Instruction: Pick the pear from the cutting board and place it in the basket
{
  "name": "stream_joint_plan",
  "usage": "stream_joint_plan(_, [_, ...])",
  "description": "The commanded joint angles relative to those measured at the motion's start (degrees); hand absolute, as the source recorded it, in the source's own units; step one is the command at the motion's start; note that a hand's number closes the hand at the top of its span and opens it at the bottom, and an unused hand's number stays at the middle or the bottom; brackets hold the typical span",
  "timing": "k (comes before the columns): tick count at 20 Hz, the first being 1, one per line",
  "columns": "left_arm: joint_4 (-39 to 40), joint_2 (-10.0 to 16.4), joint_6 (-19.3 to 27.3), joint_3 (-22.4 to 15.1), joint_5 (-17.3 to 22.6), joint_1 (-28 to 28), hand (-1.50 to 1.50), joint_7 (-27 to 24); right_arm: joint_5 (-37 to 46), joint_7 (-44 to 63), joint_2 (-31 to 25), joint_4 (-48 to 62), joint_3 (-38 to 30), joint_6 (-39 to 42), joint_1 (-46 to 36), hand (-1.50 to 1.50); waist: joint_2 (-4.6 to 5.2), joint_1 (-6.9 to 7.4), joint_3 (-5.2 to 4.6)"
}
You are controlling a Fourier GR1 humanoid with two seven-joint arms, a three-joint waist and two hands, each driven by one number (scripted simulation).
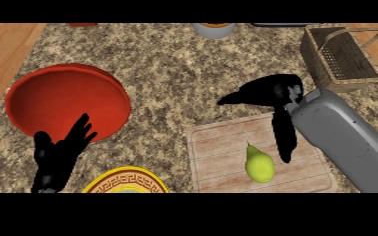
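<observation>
On the speckled granite counter (170, 75), toward its near right, a pale wooden cutting board (221, 155) with the green pear (259, 164) lying near its middle, stem end toward the far side. Over the board's far right corner, the right hand (275, 91), black, released and grasping nothing: thumb stuck out to the left above bare stone, fingers (284, 137) straight and pointing back down across the planks, tips just beside the pear's right flank. Cannot tell whether touching the fruit or merely close to it. Behind that hand, the grey right forearm (336, 130), slanting in from the lower right and covering the board's right edge. At the counter's far right corner, well apart from the pear, the brown wicker basket (343, 65), handle arched over its mouth. On the left side, a large red bowl (66, 102). Just below it, at the lower left edge, the left hand (57, 155), open and resting, fingers up, tips overlapping the bowl's near rim. At the bottom edge, between left hand and board, part of a yellow plate (125, 170) with a dark patterned border. At the far edge, a grey pot (214, 30), cropped, orange-brown at the top.
</observation>
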Motion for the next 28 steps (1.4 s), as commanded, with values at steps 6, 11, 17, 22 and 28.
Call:
stream_joint_plan(6, [3.25,-1.38,-1.05,-0.76,-1.28,3.19,0.0,2.07,8.97,-4.85,1.43,-2.23,1.25,-2.89,6.31,-1.5,0.61,0.31,-0.84])
stream_joint_plan(11, [1.43,-1.33,-1.39,0.56,-1.37,3.74,0.0,3.0,11.78,-9.46,0.97,-1.04,-0.18,-2.46,7.5,-1.5,0.53,0.36,-0.84])
stream_joint_plan(17, [6.19,-3.25,-1.87,0.89,-3.12,-0.92,0.0,3.16,17.91,-14.9,2.26,1.23,0.94,-5.36,8.59,-1.5,0.7,0.09,-0.86])
stream_joint_plan(22, [0.49,-4.82,0.86,-1.06,-5.74,2.79,0.0,3.96,21.84,-15.19,2.36,1.4,3.63,-4.54,10.09,-1.5,0.55,0.3,-0.84])
stream_joint_plan(28, [2.31,-4.85,-1.37,0.41,-5.07,2.3,0.0,3.87,27.7,-17.9,4.46,6.14,7.4,-8.06,11.83,-1.5,0.7,0.4,-0.84])
